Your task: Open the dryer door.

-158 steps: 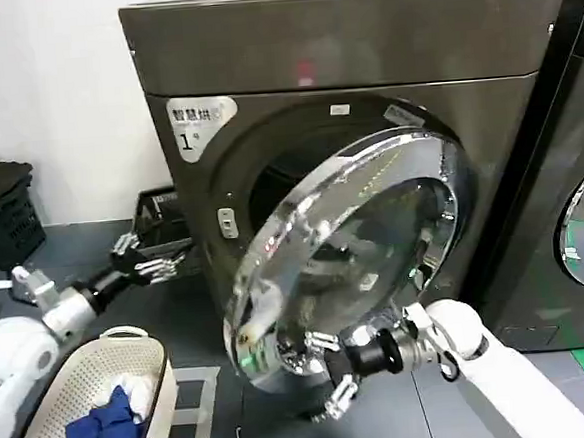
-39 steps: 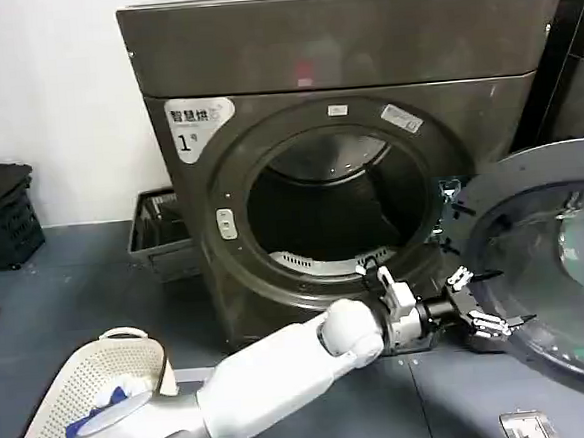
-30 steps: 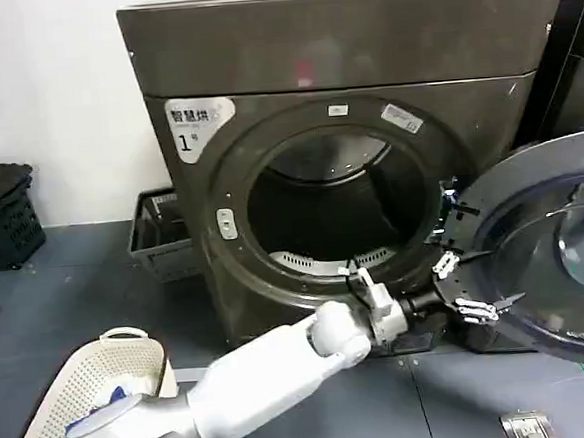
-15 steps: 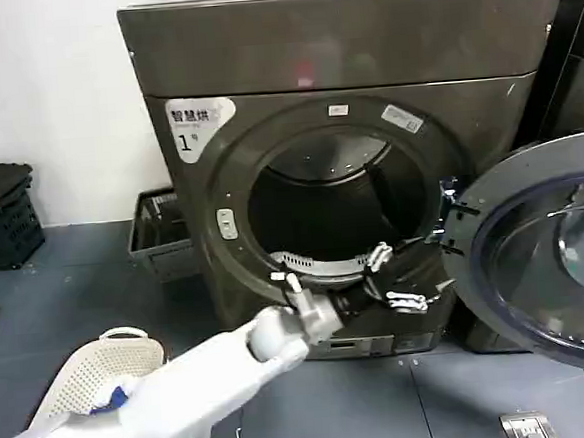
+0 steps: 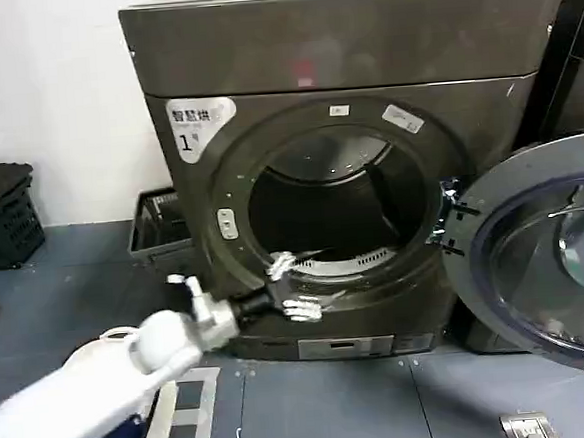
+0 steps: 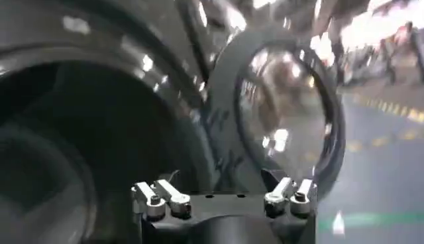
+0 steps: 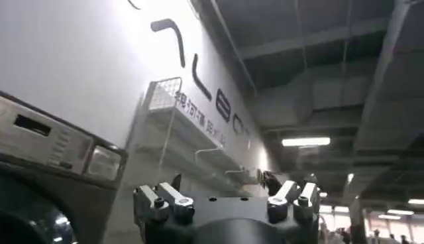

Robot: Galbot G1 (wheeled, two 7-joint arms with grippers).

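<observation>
The large round chrome-rimmed dryer door (image 5: 551,261) stood swung wide to the right of the bronze-grey dryer (image 5: 348,155), its drum exposed; the opening looked done. The left gripper (image 5: 295,284), fingers spread and empty, hung before the opening's lower rim.

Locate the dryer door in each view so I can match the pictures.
Head view: the dryer door is swung fully open at the right edge, inner face showing, hinged beside the drum opening.
Left wrist view: the door stands right of centre, beyond the left gripper, glass ringed by its dark frame.
Right wrist view: not in it.
Shared landmark: the dark drum opening, adjoining the door.
</observation>
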